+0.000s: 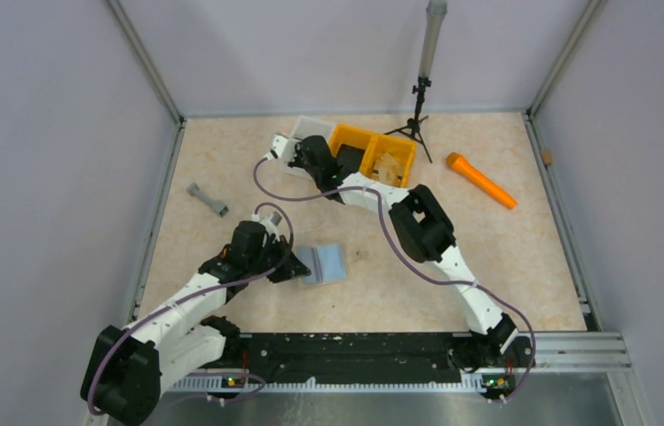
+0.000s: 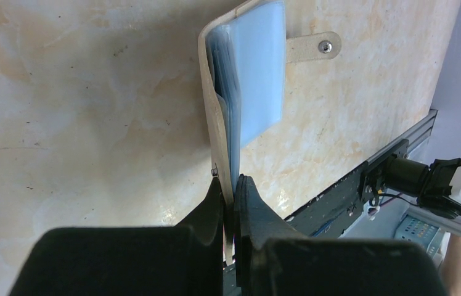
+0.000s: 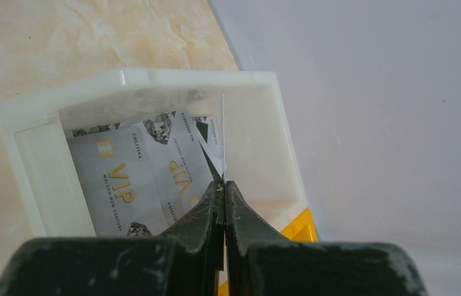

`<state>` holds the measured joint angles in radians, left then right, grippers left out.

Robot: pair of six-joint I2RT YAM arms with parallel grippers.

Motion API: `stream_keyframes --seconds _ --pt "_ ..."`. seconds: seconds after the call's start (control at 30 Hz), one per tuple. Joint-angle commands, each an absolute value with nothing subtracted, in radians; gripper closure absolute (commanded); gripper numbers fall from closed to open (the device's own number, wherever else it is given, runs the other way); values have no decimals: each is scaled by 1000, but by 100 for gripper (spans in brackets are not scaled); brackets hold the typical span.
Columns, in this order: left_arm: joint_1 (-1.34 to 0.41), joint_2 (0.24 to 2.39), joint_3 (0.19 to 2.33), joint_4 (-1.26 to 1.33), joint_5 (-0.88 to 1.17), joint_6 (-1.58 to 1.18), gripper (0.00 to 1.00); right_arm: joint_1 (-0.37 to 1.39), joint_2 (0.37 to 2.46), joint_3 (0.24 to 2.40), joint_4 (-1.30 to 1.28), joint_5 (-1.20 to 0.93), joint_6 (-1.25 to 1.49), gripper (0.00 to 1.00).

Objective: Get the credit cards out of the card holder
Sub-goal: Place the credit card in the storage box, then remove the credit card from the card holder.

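Left gripper [image 2: 230,185] is clamping the near edge of the card holder [image 2: 256,74], which is sticking out straight ahead of it, open over the counter [image 2: 80,111]. Right gripper [image 3: 222,188] is pinching a credit card [image 3: 220,163] edge-on over the white bin [image 3: 135,80].

Robot lab test cell. Evidence:
- left arm [image 1: 188,300] and right arm [image 1: 470,288] bolted to a black plate [image 1: 355,353] and aluminium rail [image 1: 577,349] at the counter's [image 1: 222,151] near edge
- purple cables [image 1: 256,180] run loose outside the arm links
- LEDs [image 1: 233,381] lit at the bases
- counter boxed in by plain grey panels [image 1: 44,177] held in aluminium posts [image 1: 144,62]
- tripod [image 1: 417,115] with a pole at the back
- mixed props on the marble-look top: card holder [image 1: 324,264], yellow bin [image 1: 373,153], white bin [image 3: 135,77], orange stick [image 1: 481,180], grey part [image 1: 208,200]
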<state>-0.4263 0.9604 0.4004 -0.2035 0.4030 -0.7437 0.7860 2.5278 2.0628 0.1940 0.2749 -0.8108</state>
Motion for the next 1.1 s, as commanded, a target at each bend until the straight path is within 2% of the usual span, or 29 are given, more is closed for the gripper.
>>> stream_keyframes --seconds 0.0,0.13,0.17,0.2,0.33,0.5,0.73,0.9,1.07 --pt "-420 955 419 -179 412 -733 100 801 2551 2119 235 284 -871 100" --pt "-420 941 426 -196 414 -731 100 802 2525 2099 248 251 -825 64" --pt "-420 939 428 -204 410 -728 100 804 2514 2083 272 254 -810 56" --pt "-420 940 431 -210 409 -726 100 806 2504 2074 291 253 -800 53" --pt "-419 938 429 -216 402 -728 100 806 2455 2069 257 219 -731 53" --pt "-419 913 424 -221 394 -730 100 805 2290 1944 280 183 -594 52" --pt "-417 853 407 -217 401 -701 100 807 1945 1552 312 177 -314 50" --pt "-417 775 368 -144 483 -703 100 813 1707 1351 88 180 -33 49" --pt "-417 745 343 -83 582 -727 100 825 1435 1052 39 20 278 49"
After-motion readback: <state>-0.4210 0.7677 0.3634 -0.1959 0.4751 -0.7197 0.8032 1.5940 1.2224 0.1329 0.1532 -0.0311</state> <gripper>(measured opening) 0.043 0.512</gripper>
